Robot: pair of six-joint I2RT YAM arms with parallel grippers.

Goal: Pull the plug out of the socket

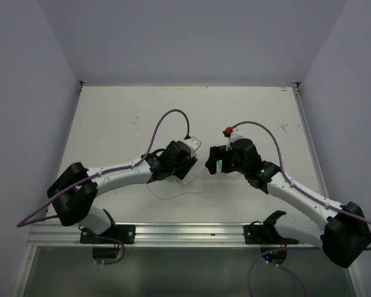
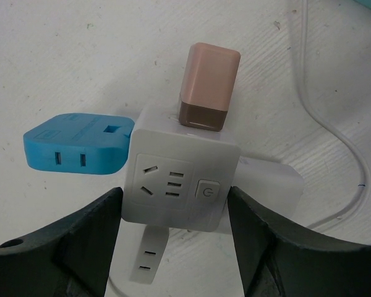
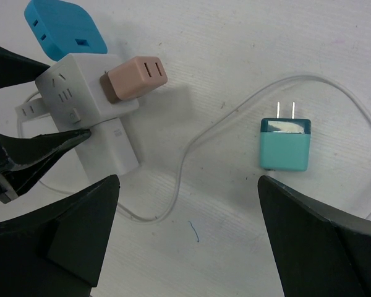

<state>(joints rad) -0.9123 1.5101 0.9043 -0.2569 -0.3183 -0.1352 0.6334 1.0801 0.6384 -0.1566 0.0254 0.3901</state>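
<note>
We brace socket (image 2: pixel 179 179) near table centre: left gripper (image 2: pixel 174 201) clamped on its 2 sides. Right gripper (image 3: pixel 187 185) spread wide, empty, above teal plug (image 3: pixel 285 143) lying loose. Next we judge: right fingers around pink plug (image 2: pixel 207 86), straight pull. Count: 1 socket, 4 seated plugs (pink, blue, 2 white plugs), 1 teal out, 1 cable (image 2: pixel 305 62).

The only readable sign is a power symbol, a circle with a short stroke, on the square button (image 2: pixel 208 190) of the white socket cube (image 2: pixel 173 139). An embossed mark on the blue adapter (image 2: pixel 74 145) is too faint to read.
</note>
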